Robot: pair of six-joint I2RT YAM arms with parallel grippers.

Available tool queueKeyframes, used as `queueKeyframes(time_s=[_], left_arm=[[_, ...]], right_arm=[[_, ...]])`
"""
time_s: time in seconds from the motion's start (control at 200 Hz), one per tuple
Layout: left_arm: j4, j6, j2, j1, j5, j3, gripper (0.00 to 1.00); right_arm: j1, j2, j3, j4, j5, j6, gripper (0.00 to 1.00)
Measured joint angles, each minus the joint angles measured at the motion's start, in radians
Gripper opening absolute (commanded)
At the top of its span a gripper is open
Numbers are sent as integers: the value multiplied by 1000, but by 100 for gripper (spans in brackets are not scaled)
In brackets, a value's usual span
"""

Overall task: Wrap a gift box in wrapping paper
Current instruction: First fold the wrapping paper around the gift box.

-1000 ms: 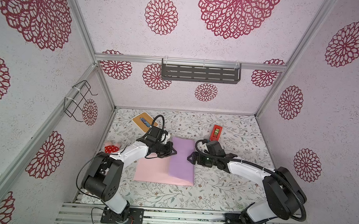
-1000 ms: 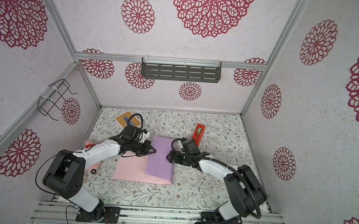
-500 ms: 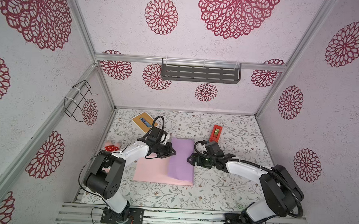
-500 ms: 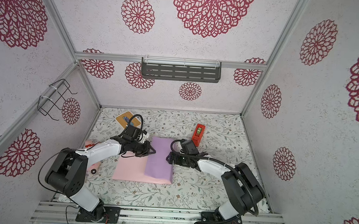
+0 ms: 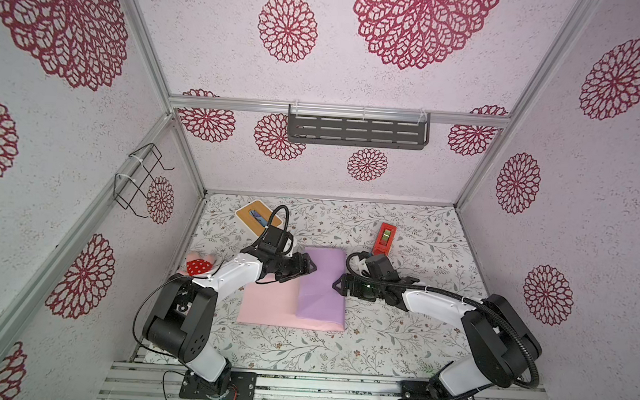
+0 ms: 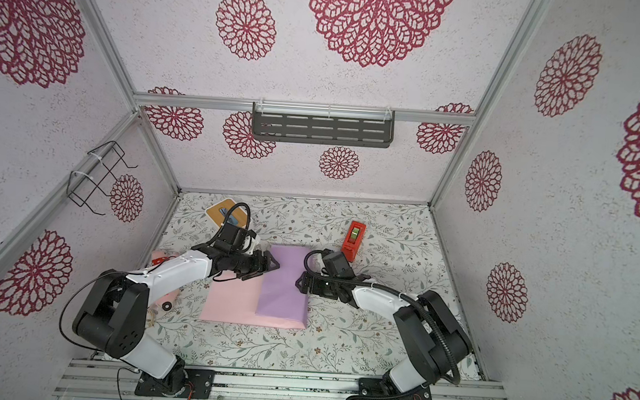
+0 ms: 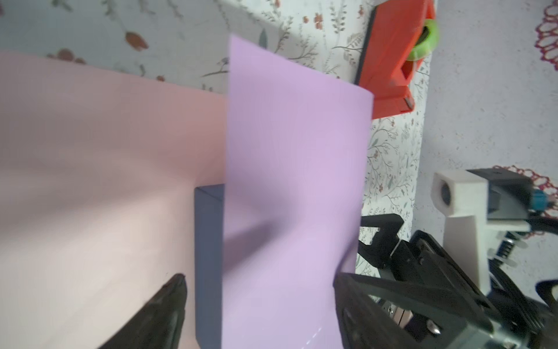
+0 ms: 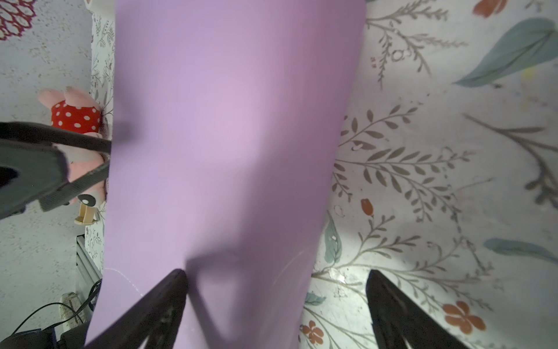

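Left wrist view gives you the clearest look. The left gripper [image 7: 259,276] stands released, jaws wide apart. A strip of the navy gift box [image 7: 208,256] and the edge of the lilac flap show between them, and nothing is pinched. The wrapping paper [image 5: 321,285] lies near the middle of the worktop [image 5: 417,329], with its lilac face folded over the box and its pink face spread flat towards the left edge. Your right gripper [image 8: 276,272] is also open, one jaw pressing on the flap and the other above bare worktop.

Watch that flap. No tape shows on it, so once the right jaw lifts off it could spring back off the box. A jaw catching the loose edge could crease the thin sheet, or nudge the box askew underneath (you would hardly see it, most of the box being covered).

As for containers, the red tape dispenser [image 5: 385,237], towards the back edge, carries a green roll [image 7: 422,45]. The wooden-topped box [image 5: 258,213] by the back-left corner shows something blue in its slot, too small to name. You cannot tell what the gift box holds.
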Motion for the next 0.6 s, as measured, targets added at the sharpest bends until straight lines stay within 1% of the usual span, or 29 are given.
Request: queueKeyframes(time_s=[0.09,0.17,0.32,0.475,0.6], left_arm=[[-17,-3,6,-8,3,-9,83],[-9,-17,22,-21,26,-9,80],[-8,-35,53,-39,56,-9,71],[-20,-40,60,-45,72,-9,59],[-23,-48,64,-47,77,-9,51]], right_arm=[[1,1,0,2,0,0,93],[1,1,0,2,0,0,93],[2,2,0,2,0,0,93],[2,2,0,2,0,-1,93],[2,3,0,2,0,-1,93]])
